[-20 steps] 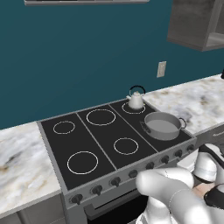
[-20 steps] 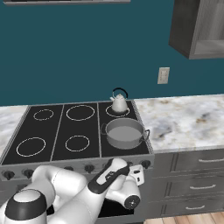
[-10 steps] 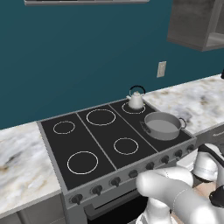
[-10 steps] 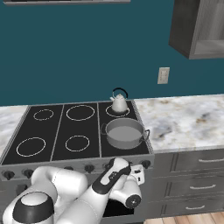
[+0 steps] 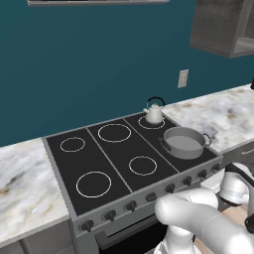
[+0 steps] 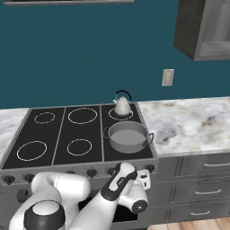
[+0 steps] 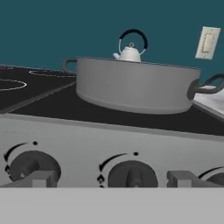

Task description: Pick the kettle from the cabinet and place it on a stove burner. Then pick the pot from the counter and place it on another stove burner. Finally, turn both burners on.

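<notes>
The small white kettle (image 5: 154,114) (image 6: 122,106) (image 7: 130,53) stands on the back right burner of the black cooktop (image 5: 119,161) (image 6: 58,134). In front of it, the wide grey pot (image 5: 184,143) (image 6: 128,137) (image 7: 135,85) sits on the front right burner. My gripper (image 6: 144,177) (image 5: 222,179) (image 7: 113,179) is open, low at the stove's front, right side. In the hand view a dark knob (image 7: 131,175) lies between its two tips, below the pot. The dark grey cabinet (image 5: 223,25) (image 6: 204,27) hangs at the upper right.
A row of dark knobs (image 5: 130,205) (image 6: 92,173) runs along the stove's front. The marble counter (image 6: 188,126) (image 5: 25,183) flanks the cooktop, with grey drawers (image 6: 202,166) below on the right. A wall outlet (image 6: 167,77) (image 7: 207,42) sits on the teal wall.
My hand has edged up slightly toward the knob row. Kettle and pot have not moved.
</notes>
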{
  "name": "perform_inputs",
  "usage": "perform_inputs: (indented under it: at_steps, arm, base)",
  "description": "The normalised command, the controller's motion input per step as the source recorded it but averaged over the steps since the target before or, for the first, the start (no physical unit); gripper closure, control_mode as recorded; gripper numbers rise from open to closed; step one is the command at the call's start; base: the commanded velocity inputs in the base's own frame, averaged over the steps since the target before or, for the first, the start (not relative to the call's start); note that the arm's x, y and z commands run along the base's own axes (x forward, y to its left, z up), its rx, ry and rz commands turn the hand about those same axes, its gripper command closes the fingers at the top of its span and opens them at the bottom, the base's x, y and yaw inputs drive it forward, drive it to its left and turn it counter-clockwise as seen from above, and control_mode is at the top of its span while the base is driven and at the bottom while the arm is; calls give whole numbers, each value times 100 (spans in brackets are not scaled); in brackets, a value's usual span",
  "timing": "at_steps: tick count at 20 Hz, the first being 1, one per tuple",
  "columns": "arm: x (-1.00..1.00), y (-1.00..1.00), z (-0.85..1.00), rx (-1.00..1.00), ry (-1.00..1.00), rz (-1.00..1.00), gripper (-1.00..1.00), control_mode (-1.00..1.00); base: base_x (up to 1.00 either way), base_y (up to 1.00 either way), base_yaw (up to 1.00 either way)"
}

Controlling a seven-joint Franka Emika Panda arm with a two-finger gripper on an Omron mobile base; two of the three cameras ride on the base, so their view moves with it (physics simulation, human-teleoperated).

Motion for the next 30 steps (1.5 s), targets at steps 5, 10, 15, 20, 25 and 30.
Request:
perform_inputs:
  at_steps: [5,10,15,20,25,30]
  arm:
    - [2,-11,-13,2,0,0,-100,-100]
    - [8,0,-7,3,0,0,-100,-100]
    - [15,0,-7,2,0,0,-100,-100]
    - [16,0,-10,2,0,0,-100,-100]
    - [12,0,-11,2,0,0,-100,-100]
    - [14,0,-10,1,0,0,-100,-100]
  base:
    - [0,0,0]
    - [0,0,0]
    - [0,0,0]
    - [0,0,0]
    - [0,0,0]
    - [0,0,0]
